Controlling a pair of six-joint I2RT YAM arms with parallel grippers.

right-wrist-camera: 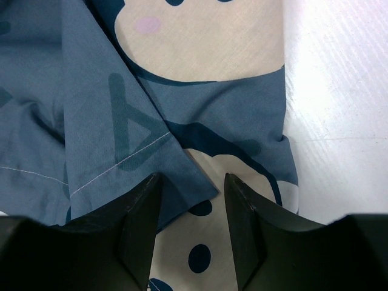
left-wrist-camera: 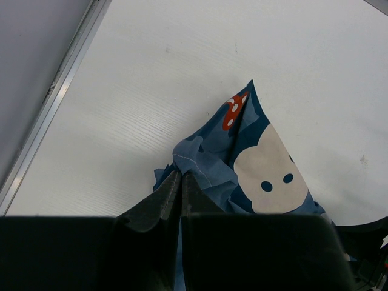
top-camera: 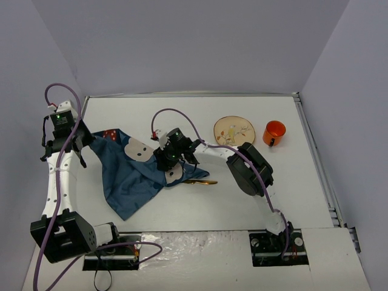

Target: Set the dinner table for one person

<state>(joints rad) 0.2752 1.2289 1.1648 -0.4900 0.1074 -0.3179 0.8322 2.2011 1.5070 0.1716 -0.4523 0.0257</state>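
Table [top-camera: 121,112] lies under everything, long axis left-right, bare at front right. Left fingers [left-wrist-camera: 171,193] pinch the cloth [top-camera: 130,182] corner near the left rim; right fingers [right-wrist-camera: 140,218] gape over its fold.

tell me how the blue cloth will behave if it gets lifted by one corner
Probably floppy: the blue cloth lies creased and folded over itself, so it would likely sag. Likely light, since the left gripper pinches only a bunched corner. Dragging it may nudge the gold utensil beside it.
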